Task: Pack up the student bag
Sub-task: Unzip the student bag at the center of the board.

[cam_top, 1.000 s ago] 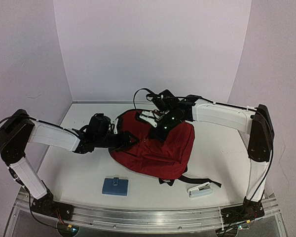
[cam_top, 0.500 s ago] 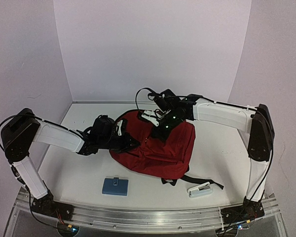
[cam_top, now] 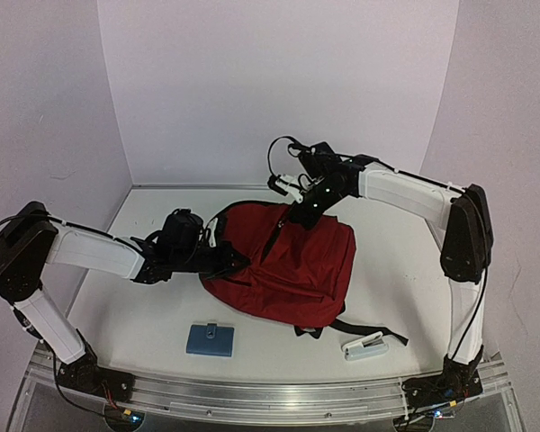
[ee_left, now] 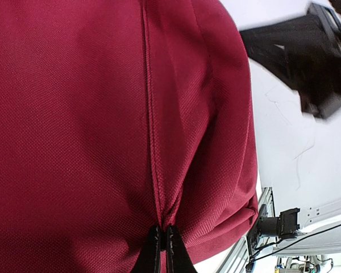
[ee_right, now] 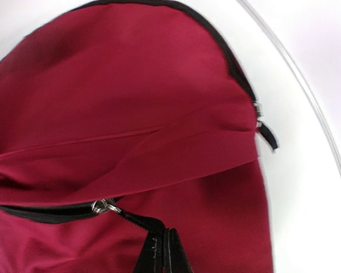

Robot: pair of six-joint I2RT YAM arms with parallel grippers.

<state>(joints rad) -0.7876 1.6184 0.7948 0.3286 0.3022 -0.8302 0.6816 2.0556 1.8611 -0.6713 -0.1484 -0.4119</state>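
Dark red woven student bag (cam_top: 292,270), soft and rounded, lying between both claws, left arm (cam_top: 94,252) stretched low, right arm (cam_top: 405,193) arched high, left gripper (ee_left: 162,253) pinching a seam fold, right gripper (ee_right: 166,256) clamped on black zipper pull (ee_right: 137,223), small metal ring (ee_right: 102,206) beside it.

Seen from overhead, the tips of the left gripper (cam_top: 238,259) are lost, black on black, at the left edge of the bag (cam_top: 288,270). The right gripper (cam_top: 294,219) vanishes the same way at the bag's far end. No view shows the bag's inside. A black strap (cam_top: 364,329) runs out from under the bag, the rest of it hidden. Near the front edge of the table (cam_top: 153,310), a blue flat thing (cam_top: 210,340) and a white thing (cam_top: 364,346) are too small to identify.

In the left wrist view the bag overruns three edges, the pinched-together left gripper is cut off at the bottom, and a dark shape (ee_left: 301,57) at upper right is blurred. In the right wrist view the bottom edge crops the bag, and the zip tab (ee_right: 133,219) disappears between the right gripper's closed tips.
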